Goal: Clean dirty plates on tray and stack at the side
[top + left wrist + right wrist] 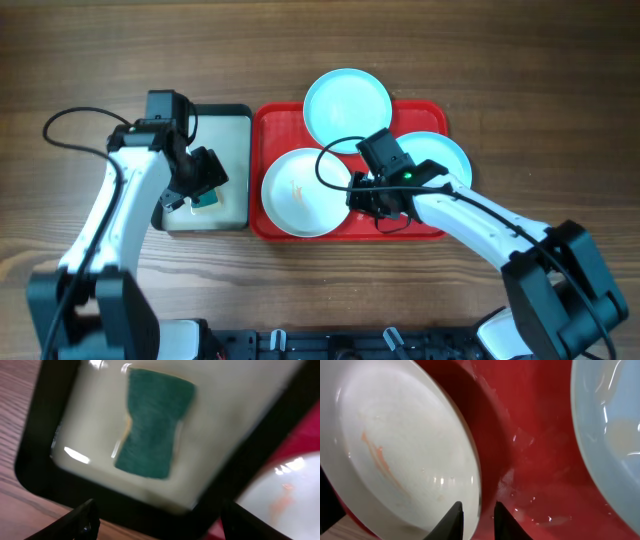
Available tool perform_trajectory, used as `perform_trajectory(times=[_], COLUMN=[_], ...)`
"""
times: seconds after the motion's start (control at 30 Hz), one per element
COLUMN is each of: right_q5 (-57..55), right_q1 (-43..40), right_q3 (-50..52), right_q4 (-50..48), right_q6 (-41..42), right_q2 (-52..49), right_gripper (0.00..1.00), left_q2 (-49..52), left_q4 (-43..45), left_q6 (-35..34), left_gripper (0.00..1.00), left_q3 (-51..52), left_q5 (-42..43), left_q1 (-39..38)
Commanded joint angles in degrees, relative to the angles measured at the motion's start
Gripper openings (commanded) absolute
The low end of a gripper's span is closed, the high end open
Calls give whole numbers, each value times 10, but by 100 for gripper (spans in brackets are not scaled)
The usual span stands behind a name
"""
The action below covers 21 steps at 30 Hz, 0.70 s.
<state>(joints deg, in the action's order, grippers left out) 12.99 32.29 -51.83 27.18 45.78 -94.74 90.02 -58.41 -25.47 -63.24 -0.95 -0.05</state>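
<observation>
Currently: white plate (300, 190), orange-smeared, on red tray (275, 120). Right gripper (477, 515) narrowly parted astride its rim; we cannot tell whether it grips. Left gripper (160, 516) wide open, empty, over sponge (152, 422). We judge the step as securing the plate. Next: pinch the rim squarely and pick up the sponge.

No words, labels, brands, numbers or signs can be read on anything in these three views.
</observation>
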Motion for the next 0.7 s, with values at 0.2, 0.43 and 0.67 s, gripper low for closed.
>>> perform_trajectory(times=[0.2,0.43,0.67], right_q5=[-27,-58,-53], right_q1=[-28,-29,-31], right_q3=[-20,-20,-19], right_q4=[59,57,31], right_q6=[-109,-113,-217], right_q2=[38,38,38], right_gripper=[24,27,35], left_q2=[148,107,82], left_q4=[99,60,80], left_q6=[-42,-15,9], left_gripper=[4,4,4], left_q3=[-5,-30,2], left_q5=[-42,60,24], left_q1=[-1,-1,-8])
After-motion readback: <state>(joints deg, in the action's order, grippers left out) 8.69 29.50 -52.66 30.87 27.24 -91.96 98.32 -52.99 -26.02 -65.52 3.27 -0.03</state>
